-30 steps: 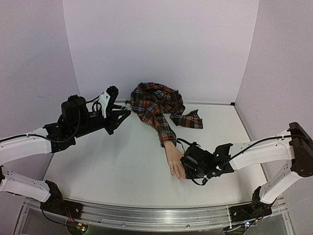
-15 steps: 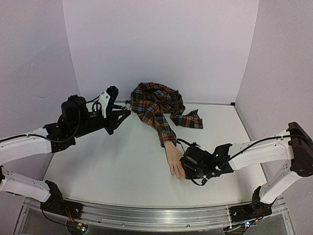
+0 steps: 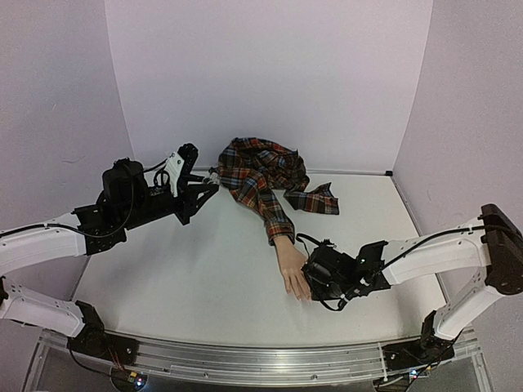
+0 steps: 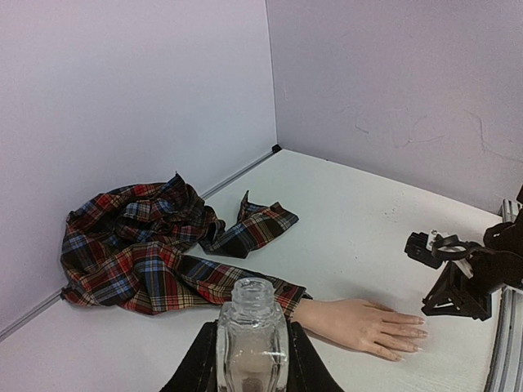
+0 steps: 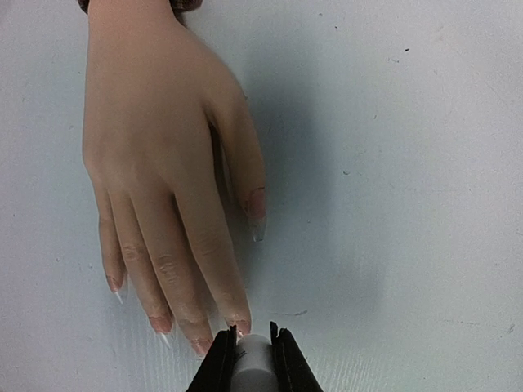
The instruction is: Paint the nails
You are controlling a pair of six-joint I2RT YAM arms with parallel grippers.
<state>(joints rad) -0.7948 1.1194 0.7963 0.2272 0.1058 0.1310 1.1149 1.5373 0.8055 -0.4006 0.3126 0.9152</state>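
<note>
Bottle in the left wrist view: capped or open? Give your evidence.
Open: the bottle, held upright in the left end effector, shows a bare threaded neck with no cap.

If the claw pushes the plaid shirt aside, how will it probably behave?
The plaid shirt lies crumpled in loose folds, so it would probably bunch rather than slide whole. Its sleeve meets the mannequin hand, so that might get tugged along.

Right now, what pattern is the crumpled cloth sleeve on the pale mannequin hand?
Cloth sleeve: red-blue plaid, clearest in the left wrist view.

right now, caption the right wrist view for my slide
Right gripper holds white cylinder by index nail of mannequin hand
</note>
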